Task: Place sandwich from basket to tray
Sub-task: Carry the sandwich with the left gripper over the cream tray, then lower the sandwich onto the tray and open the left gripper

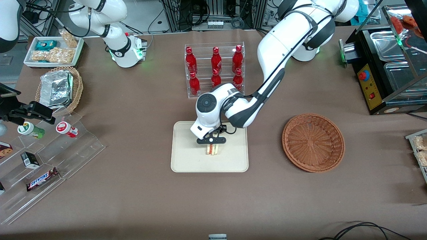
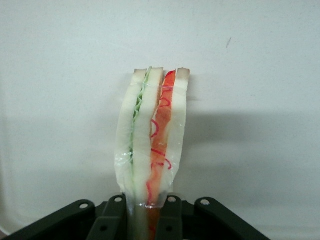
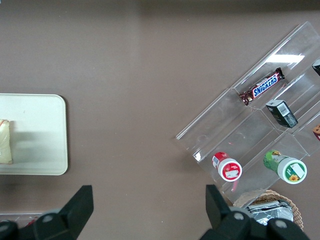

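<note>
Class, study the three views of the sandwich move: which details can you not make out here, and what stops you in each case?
- Front view: whether the sandwich touches the tray; the gripper covers its top.
- Left wrist view: the fingers run off the frame edge.
- Right wrist view: the sandwich is cut off by the edge.

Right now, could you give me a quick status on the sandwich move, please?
Tool over the tray, shut on sandwich. Sandwich upright on its edge, at tray surface. Basket empty. Nothing in the way.

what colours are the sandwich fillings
Green and orange-red between white bread, clearest in the left wrist view: sandwich in the gripper.
</note>
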Tool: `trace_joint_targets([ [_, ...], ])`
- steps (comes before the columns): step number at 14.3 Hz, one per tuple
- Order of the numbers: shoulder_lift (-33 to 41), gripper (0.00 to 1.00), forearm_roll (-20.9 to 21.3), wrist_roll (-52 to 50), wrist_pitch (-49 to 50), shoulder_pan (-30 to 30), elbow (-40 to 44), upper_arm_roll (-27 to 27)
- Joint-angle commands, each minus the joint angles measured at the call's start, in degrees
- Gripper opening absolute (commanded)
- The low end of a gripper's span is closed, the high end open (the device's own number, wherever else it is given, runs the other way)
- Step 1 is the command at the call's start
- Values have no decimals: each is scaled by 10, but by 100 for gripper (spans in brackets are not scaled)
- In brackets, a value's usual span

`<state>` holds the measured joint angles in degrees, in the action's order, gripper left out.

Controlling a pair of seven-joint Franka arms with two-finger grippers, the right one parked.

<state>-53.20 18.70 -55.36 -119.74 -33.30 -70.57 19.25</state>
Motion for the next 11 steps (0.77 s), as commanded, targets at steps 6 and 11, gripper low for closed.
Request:
trace_joint_targets([
  [6, -10, 80, 20, -110, -9, -7, 21, -7],
  [11, 20, 100, 17, -148, 6, 0, 39, -7],
])
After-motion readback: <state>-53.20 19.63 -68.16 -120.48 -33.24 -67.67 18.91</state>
